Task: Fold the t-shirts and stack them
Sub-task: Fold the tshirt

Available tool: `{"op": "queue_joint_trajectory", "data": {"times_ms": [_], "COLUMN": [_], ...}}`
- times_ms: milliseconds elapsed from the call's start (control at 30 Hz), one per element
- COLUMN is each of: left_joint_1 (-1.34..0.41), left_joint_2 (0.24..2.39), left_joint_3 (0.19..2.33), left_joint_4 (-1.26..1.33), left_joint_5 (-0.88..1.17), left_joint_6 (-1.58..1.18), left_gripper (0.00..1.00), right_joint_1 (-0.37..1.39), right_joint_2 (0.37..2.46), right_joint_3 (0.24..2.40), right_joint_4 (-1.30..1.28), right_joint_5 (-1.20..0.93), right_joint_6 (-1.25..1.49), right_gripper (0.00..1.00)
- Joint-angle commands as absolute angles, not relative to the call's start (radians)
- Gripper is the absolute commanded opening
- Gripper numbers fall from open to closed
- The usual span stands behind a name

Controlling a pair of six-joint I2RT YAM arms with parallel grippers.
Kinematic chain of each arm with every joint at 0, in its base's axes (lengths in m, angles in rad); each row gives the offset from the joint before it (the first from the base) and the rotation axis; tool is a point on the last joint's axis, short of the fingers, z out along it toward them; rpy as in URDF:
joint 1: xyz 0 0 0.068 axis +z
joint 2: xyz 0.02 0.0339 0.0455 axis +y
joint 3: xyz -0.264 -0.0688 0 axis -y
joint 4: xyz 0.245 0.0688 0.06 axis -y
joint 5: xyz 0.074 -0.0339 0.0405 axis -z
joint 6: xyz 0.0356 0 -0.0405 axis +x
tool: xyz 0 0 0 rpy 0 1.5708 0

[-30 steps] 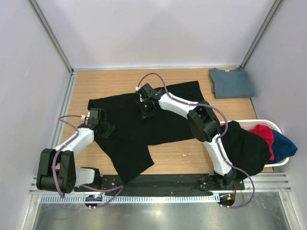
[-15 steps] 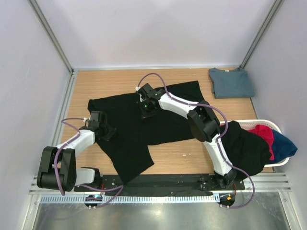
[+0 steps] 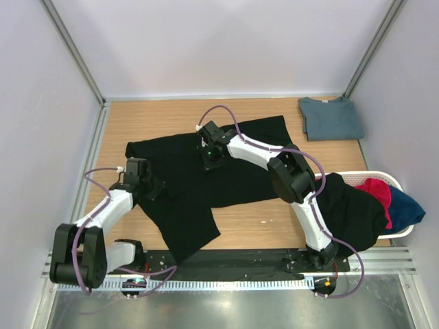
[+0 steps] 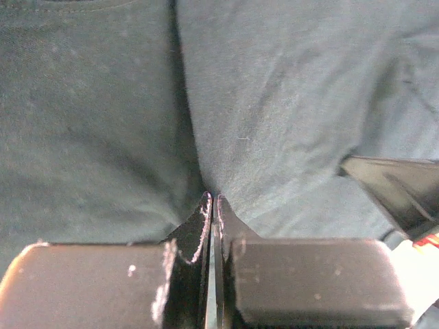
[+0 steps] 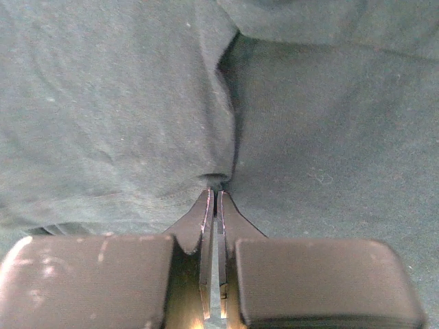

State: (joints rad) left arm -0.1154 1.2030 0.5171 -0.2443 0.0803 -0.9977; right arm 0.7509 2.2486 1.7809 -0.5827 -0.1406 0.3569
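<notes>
Black t-shirt (image 3: 178, 164): spread rumpled across the worktop (image 3: 137, 120).
Left gripper (image 4: 212, 200): pinched closed on a fold at its left side.
Right gripper (image 5: 216, 193): pinched closed on its far-middle cloth.
Slate-blue t-shirt (image 3: 330, 118): folded, far right corner.

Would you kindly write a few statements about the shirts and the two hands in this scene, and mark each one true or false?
1. The left hand and the right hand are both shut on the black t-shirt. True.
2. The slate-blue shirt lies in the basket. False: it lies folded on the table, at the far right corner.
3. A magenta-red shirt is in the basket. True.
4. The black t-shirt on the table is folded into a neat square. False: it lies spread out and rumpled.
</notes>
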Motion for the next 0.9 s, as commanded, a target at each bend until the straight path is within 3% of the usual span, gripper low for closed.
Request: {"op": "queue_joint_trajectory", "data": {"times_ms": [0,867], "left_joint_1": [-0.112,-0.219], "left_joint_2": [1.126,0.968], "left_joint_3": [0.548,0.472], "left_joint_4": [-0.299,-0.405], "left_joint_5": [0.086,0.064], "left_joint_6": [-1.015,-1.077], "left_gripper": [0.00,0.00], "right_joint_1": [0.756,0.755], "right_joint_2": [2.149,2.095], "right_joint_3": [1.772,1.756], "right_joint_4": [-0.543,-0.632], "right_joint_5": [-0.110,-0.035], "right_joint_6": [0.371,0.380], "right_gripper": [0.01,0.01]}}
